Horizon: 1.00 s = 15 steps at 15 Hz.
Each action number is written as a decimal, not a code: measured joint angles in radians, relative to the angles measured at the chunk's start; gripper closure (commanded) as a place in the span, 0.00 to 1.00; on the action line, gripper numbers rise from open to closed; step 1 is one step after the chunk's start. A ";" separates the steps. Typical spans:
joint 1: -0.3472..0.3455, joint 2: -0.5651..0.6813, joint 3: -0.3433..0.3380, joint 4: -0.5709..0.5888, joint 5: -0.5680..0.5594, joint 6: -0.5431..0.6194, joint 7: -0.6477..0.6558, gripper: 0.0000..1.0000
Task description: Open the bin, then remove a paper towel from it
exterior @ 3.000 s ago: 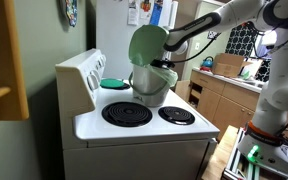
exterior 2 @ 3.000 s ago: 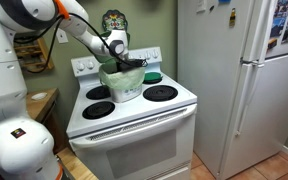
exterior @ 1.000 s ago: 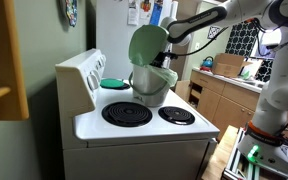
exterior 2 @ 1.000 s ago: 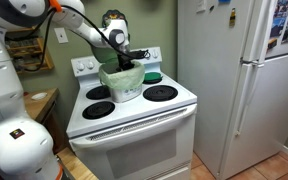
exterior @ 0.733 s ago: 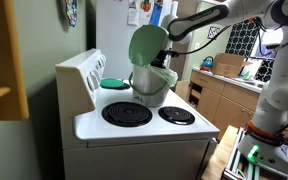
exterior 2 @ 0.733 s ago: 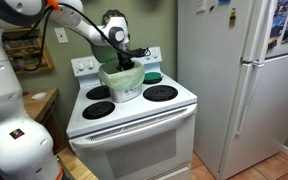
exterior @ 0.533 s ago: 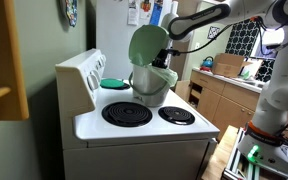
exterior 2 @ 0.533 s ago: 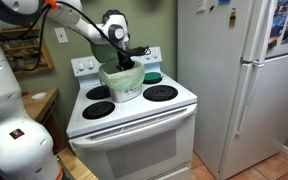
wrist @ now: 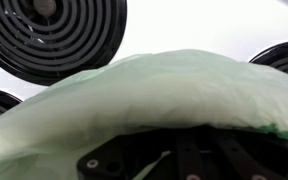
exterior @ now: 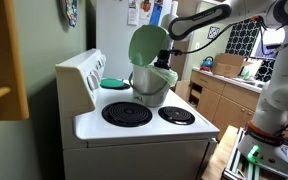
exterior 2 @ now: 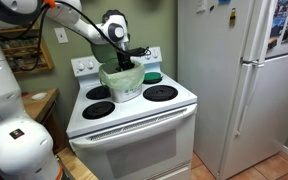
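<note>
The bin (exterior: 149, 88) stands on the stove between the burners, pale grey with a light green rim, and shows in both exterior views (exterior 2: 121, 84). Its round sage-green lid (exterior: 146, 45) stands upright, open. My gripper (exterior: 167, 55) hangs just above the bin's mouth, close beside the lid, also seen in an exterior view (exterior 2: 133, 52). The wrist view is filled by the bin's pale green bag liner, with my dark fingers (wrist: 189, 160) at the bottom edge. The gripper is shut; whether anything is held is hidden. No paper towel shows clearly.
A flat teal disc (exterior: 114, 83) lies on the back burner beside the bin. Black coil burners (exterior: 127, 113) sit in front. The stove's control panel (exterior: 84, 75) rises behind. A white fridge (exterior 2: 239, 80) stands next to the stove, and a counter (exterior: 224, 80) lies beyond.
Since three seconds ago the gripper has risen from inside the bin's mouth to just above it. It has also moved sideways and closed. The lid stays upright.
</note>
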 measured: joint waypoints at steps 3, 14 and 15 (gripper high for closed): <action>0.003 0.002 0.002 0.000 0.000 0.000 0.000 0.65; 0.033 0.073 0.034 -0.002 0.003 -0.055 0.031 0.00; 0.033 0.083 0.034 -0.001 0.003 -0.055 0.037 0.00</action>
